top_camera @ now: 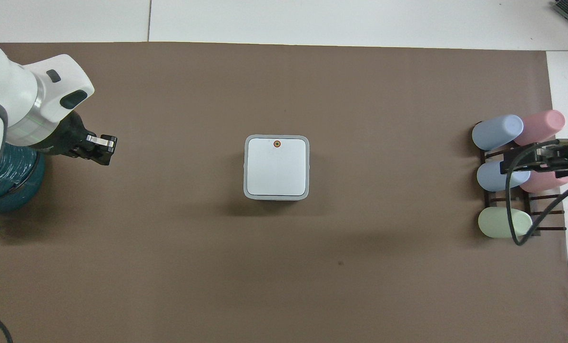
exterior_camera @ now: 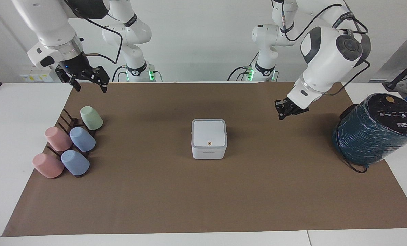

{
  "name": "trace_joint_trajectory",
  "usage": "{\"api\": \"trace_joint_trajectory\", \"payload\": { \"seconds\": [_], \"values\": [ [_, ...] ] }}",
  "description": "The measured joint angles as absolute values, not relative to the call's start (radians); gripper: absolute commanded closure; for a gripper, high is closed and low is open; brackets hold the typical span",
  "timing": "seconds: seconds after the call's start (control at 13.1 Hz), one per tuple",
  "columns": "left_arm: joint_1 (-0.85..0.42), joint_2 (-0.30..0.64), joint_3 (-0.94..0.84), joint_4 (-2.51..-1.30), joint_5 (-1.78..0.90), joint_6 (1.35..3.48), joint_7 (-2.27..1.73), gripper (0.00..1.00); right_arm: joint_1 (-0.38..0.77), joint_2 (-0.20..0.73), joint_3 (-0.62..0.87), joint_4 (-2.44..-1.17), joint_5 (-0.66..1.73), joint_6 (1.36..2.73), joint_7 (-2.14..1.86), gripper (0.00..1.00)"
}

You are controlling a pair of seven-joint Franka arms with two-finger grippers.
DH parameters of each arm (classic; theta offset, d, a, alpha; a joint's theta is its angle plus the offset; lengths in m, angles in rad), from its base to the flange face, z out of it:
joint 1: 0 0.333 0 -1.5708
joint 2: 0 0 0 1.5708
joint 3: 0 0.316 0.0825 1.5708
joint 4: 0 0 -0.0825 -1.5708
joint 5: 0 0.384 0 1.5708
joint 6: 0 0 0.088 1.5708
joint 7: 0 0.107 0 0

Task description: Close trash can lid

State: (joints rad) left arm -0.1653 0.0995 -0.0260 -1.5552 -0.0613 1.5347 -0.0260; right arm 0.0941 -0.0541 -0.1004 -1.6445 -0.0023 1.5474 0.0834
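The small white trash can stands in the middle of the brown mat. Its lid lies flat and shut on top, orange dot toward the can's front; the overhead view shows the lid square on the box. My left gripper hangs shut and empty over bare mat between the can and the teal cylinder, well clear of the can; from overhead the left gripper sits beside the cylinder. My right gripper waits open, raised over the mat's corner by the cup rack.
A large dark teal wrapped cylinder lies at the left arm's end of the table. A dark rack with several pastel cups sits at the right arm's end. The brown mat covers most of the table.
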Motion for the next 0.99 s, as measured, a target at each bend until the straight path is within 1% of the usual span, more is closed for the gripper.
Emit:
{"api": "trace_joint_trajectory", "payload": {
  "seconds": [0.38, 0.61, 0.99],
  "values": [
    [-0.165, 0.021, -0.031, -1.557, -0.057, 1.450, -0.026, 1.00, 0.094, -0.054, -0.100, -1.645, -0.002, 1.547, 0.083, 0.00],
    [-0.165, -0.017, -0.031, -1.586, -0.053, 1.439, -0.026, 1.00, 0.094, -0.054, -0.100, -1.645, -0.002, 1.547, 0.083, 0.00],
    [-0.145, -0.030, -0.026, -1.612, -0.024, 1.439, 0.024, 1.00, 0.094, -0.054, -0.100, -1.645, -0.002, 1.547, 0.083, 0.00]
  ]
}}
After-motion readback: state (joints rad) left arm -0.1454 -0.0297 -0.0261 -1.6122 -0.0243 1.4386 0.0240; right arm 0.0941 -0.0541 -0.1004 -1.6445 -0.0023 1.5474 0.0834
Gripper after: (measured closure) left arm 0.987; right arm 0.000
